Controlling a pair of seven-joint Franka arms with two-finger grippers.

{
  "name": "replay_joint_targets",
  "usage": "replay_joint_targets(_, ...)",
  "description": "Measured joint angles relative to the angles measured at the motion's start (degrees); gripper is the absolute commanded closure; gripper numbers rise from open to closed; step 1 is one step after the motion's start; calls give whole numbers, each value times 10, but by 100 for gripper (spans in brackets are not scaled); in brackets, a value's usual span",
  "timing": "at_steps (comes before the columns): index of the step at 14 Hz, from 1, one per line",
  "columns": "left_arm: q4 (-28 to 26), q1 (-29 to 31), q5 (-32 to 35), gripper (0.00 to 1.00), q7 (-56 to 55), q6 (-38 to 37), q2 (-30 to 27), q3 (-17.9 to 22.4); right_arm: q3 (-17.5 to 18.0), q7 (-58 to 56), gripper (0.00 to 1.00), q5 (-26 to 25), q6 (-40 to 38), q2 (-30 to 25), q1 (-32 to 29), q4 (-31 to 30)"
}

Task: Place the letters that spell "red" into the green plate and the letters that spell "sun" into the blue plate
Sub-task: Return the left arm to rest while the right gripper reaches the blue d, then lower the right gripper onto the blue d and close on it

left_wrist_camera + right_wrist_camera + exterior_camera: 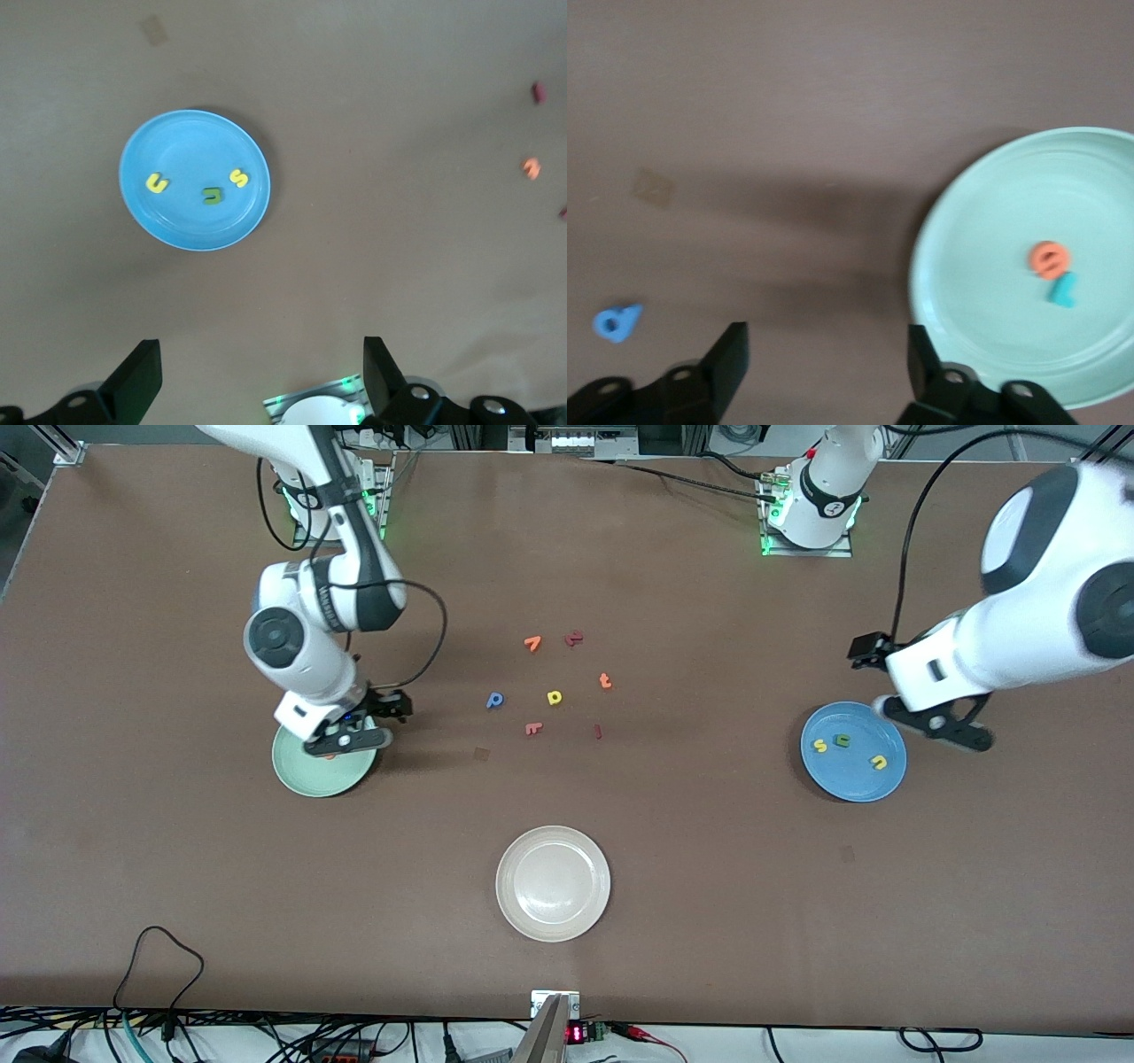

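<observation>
The green plate (310,777) lies toward the right arm's end of the table. In the right wrist view the green plate (983,266) holds an orange "e" (1050,259) and a teal "r" (1063,290). My right gripper (353,735) (828,341) hangs open over the plate's rim, with nothing between its fingers. The blue "d" (494,701) (616,322) lies on the table among the loose letters. The blue plate (855,781) (195,142) holds a yellow "s" (820,746) (238,178), a green "n" (842,740) (212,196) and a yellow "u" (878,762) (157,183). My left gripper (939,724) (261,354) moves open and empty high above the table.
A cream-white plate (553,883) sits near the front camera at mid-table. Loose letters lie mid-table: an orange one (532,642), a dark red one (574,638), an orange "t" (605,681), a yellow one (555,697) and two dark red ones (533,728) (598,732).
</observation>
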Motion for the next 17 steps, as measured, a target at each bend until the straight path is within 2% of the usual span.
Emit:
replay_joint_targets(2,-2,-65,-43,0,1,20,-31,113,4,23,57,29,0,12,49,2)
replay_joint_targets(3,-7,-90,-49,0,-2,42,-40,154,5,33,61,45,1,23,73,3)
replay_joint_targets(4,-19,-107,-51,0,-13,72,-49,178,5,45,62,57,2,35,92,6)
replay_joint_targets(5,-39,-117,-51,0,-27,111,-61,189,5,60,60,69,4,49,109,10)
replay_joint_targets(6,-64,-126,-51,0,-42,146,-76,196,5,77,53,78,6,63,122,17)
replay_joint_targets(7,-85,-137,-51,0,-53,161,-93,202,5,96,53,83,12,78,131,26)
replay_joint_targets(11,-110,-150,-51,0,-125,109,-139,214,14,133,51,115,54,133,146,53)
replay_joint_targets(17,-111,-154,-51,0,-133,104,-144,216,19,133,48,131,80,165,148,61)
